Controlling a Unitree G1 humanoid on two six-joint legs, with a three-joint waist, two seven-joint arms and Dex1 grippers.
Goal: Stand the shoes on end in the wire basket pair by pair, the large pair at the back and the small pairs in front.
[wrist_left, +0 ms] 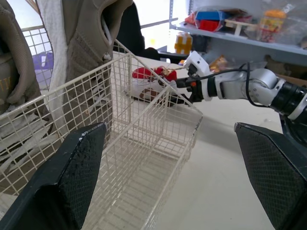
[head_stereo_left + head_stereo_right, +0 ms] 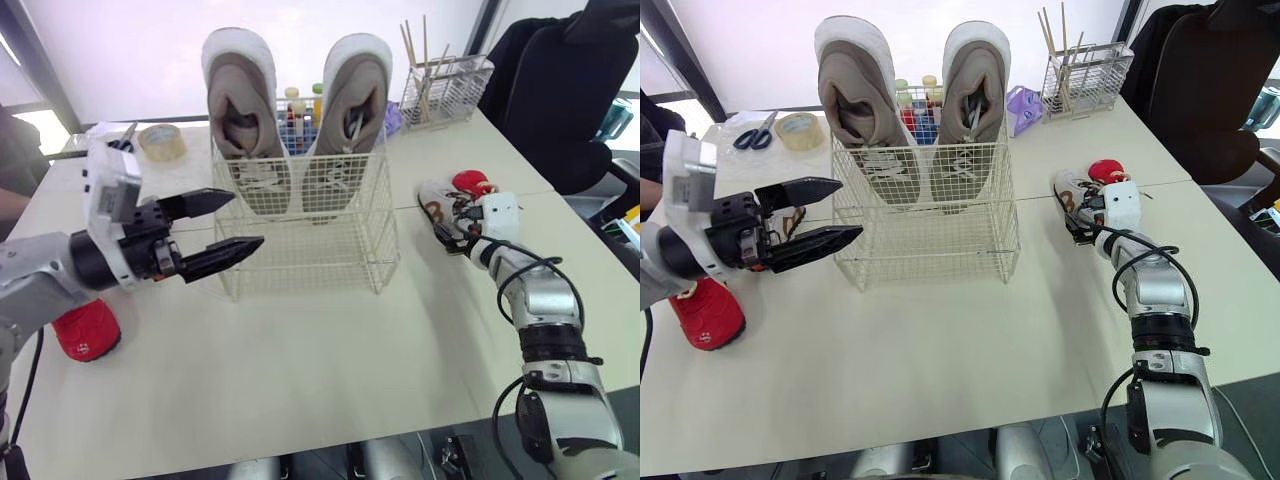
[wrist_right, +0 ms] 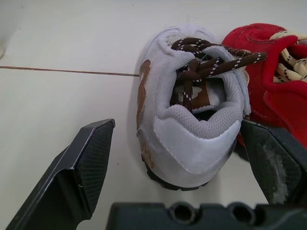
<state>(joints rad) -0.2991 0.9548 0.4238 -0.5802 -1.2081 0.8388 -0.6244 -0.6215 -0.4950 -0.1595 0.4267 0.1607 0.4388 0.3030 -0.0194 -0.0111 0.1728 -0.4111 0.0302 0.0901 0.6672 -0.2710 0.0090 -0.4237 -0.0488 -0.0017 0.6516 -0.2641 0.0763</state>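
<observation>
The wire basket [image 2: 300, 235] stands mid-table with two large beige shoes [image 2: 243, 110] on end along its back wall; its front half is bare. My left gripper [image 2: 247, 219] hangs open at the basket's front left corner, holding nothing. A small red shoe [image 2: 85, 333] lies under that arm. To the basket's right lie a small white shoe with brown laces [image 3: 189, 129] and another small red shoe [image 3: 273, 81], touching. My right gripper [image 3: 177, 125] is open, with one finger on each side of the white shoe's heel.
A tape roll [image 2: 161, 141] and scissors [image 2: 758, 130] lie at the back left. Paint bottles [image 2: 300, 105] stand behind the basket. A wire rack with sticks [image 2: 445, 88] sits at the back right, and a black chair [image 2: 570, 90] beyond it.
</observation>
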